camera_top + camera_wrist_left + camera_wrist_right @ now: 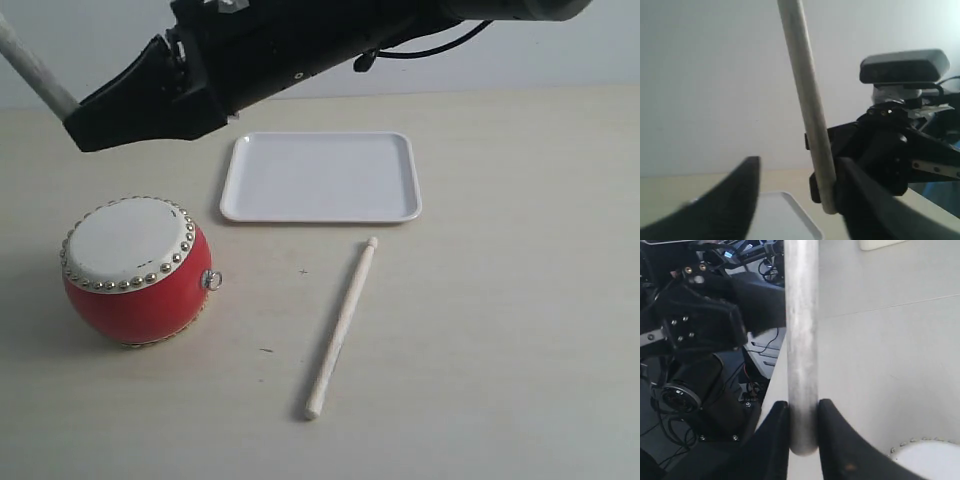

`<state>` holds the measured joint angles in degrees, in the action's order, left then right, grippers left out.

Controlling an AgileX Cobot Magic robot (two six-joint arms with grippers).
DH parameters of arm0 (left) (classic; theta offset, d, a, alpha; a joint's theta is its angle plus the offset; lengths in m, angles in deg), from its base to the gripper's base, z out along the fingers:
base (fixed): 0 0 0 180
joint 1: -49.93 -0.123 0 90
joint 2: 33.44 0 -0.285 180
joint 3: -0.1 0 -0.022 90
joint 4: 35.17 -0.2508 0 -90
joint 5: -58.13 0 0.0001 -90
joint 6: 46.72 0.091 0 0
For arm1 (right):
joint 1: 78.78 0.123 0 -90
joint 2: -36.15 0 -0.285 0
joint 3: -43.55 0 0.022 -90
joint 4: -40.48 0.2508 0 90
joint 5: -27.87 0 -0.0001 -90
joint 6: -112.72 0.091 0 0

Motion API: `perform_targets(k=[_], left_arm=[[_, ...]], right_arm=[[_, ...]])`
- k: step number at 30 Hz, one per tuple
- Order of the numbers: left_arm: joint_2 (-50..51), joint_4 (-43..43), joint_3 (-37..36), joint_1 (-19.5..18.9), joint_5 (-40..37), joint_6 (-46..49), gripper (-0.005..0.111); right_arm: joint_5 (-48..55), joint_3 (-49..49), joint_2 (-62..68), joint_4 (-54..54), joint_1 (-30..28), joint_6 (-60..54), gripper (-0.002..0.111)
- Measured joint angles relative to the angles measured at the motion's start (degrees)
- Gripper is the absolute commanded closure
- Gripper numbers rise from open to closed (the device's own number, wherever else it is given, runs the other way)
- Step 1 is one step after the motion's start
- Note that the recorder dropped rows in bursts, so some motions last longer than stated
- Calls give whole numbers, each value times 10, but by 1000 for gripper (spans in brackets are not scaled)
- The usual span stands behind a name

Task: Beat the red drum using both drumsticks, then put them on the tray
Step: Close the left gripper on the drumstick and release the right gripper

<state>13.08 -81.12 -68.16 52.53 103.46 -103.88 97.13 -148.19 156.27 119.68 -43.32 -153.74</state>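
the right gripper (802, 407) is clamped tight on the raised drumstick (801, 340). its two black fingers (776, 440) press on either side of the shaft close to one end, which sits between them. in the exterior view the right gripper (72, 118) reaches across to the upper left of the frame, above the red drum (135, 270), and the raised drumstick (30, 62) slants off toward the upper left edge.

the red drum stands at the left of the table (500, 350), cream skin up. the tray (320, 215) lies flat at upper centre. the other drumstick (342, 325) lies on the table below the tray, its rounded tip near the tray's front rim but apart from it, its far end toward lower centre.

the left gripper (796, 175) has its fingers spread wide apart, closed on nothing. the raised drumstick (807, 100) passes close by one of those fingers, and i cannot tell whether they touch.
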Motion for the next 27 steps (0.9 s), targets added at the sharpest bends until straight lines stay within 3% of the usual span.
perform_targets(k=[1,4,6,17,27], left_arm=[[24,-12,4,0,26,1,18],[86,-24,13,0,93,2,28],[102,-20,14,0,98,10,34],[112,2,15,0,117,36,35],[112,5,15,0,117,25,81]], right_arm=[[0,0,0,0,7,-2,108],[3,0,11,0,29,-12,108],[3,0,17,-1,37,-15,108],[3,0,20,-2,47,-27,108],[4,0,37,35,47,-44,108]])
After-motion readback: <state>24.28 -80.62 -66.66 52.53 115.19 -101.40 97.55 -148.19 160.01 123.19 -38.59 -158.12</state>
